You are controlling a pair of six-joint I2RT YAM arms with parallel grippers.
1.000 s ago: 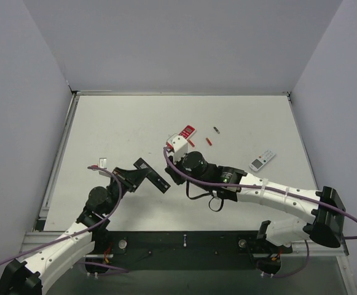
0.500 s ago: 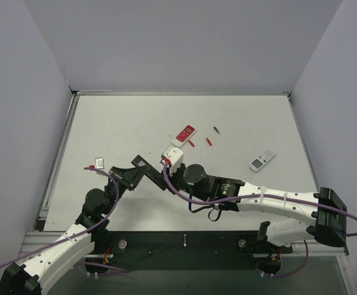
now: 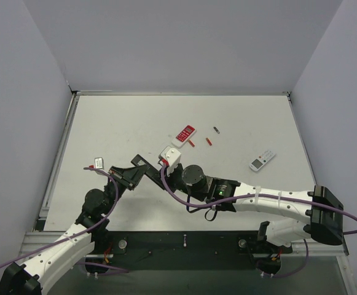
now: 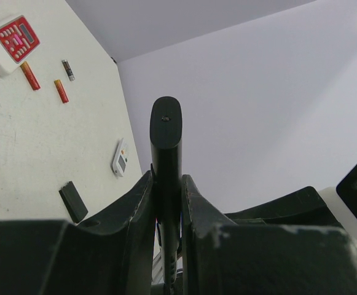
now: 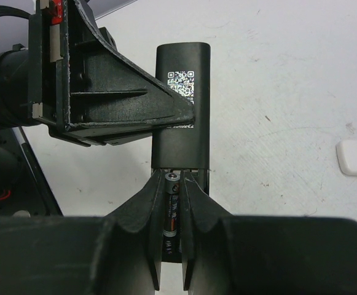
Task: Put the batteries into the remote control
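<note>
The long, slim, all-black remote control [image 5: 179,110], pinched by the left claw [image 4: 166,187] above the white tabletop [image 3: 117,123] at mid-frame, seems partly loaded: the right claw [image 5: 171,184] pinches one dark slim battery [image 5: 171,212] at its open end, while two reddish-orange batteries [image 4: 29,75] lie unloaded at the upper left of the left wrist view.

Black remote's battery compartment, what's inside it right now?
One battery, pinched between the right hand's fingers, sits at the remote's open slot. Those fingers cover the rest, so any other battery is hidden.
</note>
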